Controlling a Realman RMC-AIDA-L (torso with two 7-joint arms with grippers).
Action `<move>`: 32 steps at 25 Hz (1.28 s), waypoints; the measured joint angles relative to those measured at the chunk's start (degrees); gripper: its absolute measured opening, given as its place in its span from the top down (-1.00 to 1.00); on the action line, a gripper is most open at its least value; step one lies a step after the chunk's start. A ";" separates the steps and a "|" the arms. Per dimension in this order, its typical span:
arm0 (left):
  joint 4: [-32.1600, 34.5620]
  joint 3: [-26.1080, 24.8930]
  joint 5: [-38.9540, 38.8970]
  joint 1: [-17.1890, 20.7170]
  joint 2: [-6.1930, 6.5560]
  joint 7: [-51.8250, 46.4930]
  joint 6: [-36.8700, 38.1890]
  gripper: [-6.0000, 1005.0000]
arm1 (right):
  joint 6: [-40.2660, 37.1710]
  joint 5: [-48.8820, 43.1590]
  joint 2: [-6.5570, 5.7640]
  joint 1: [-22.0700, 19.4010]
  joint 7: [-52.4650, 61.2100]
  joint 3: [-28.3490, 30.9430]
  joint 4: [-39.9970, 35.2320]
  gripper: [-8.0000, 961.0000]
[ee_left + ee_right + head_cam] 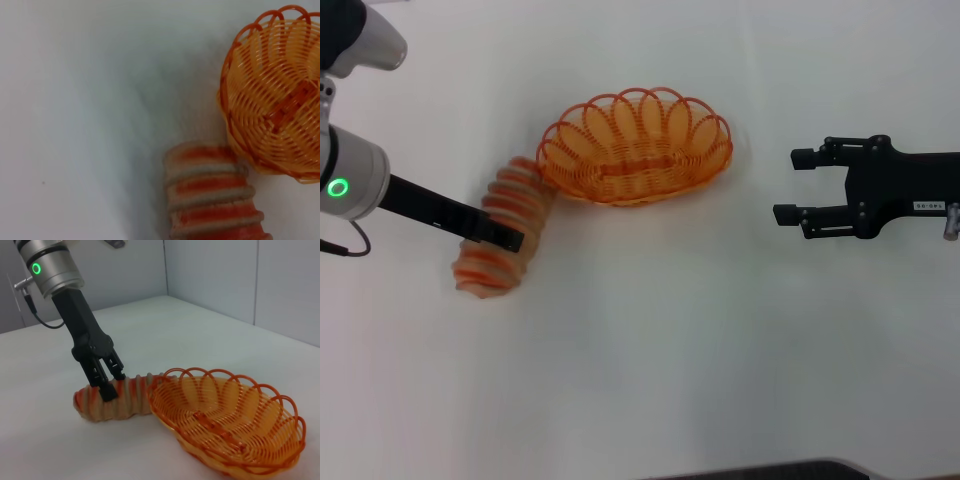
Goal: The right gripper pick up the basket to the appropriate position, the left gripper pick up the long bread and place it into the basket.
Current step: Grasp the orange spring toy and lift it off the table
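The orange wire basket [635, 150] stands on the white table, a little beyond the middle. The long bread [510, 205] lies on the table at its left, one end touching the rim. My left gripper [505, 240] reaches down across the loaf's middle. In the right wrist view its fingers [107, 390] clasp the loaf [130, 395], one on each side. The left wrist view shows the loaf's end [212, 195] beside the basket [275, 100], but not my own fingers. My right gripper [793, 185] is open and empty, off to the right of the basket and apart from it.
The white table [670, 350] extends all round. In the right wrist view grey walls [225, 275] stand behind the table. A dark edge [770, 470] runs along the table's front.
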 joint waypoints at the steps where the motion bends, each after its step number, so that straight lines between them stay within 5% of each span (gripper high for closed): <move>1: 0.00 0.01 0.00 0.04 0.04 0.08 0.04 -0.59 | 0.00 -0.01 0.00 0.03 0.00 0.00 0.00 -0.71; 8: 0.31 -0.13 0.00 0.41 0.30 0.46 0.61 -0.28 | 0.00 -0.02 0.00 0.09 -0.01 0.06 0.00 -0.70; 32: 1.72 -0.73 2.05 0.63 1.14 0.24 1.77 0.14 | -0.03 0.02 0.35 0.40 0.07 0.45 0.00 -0.70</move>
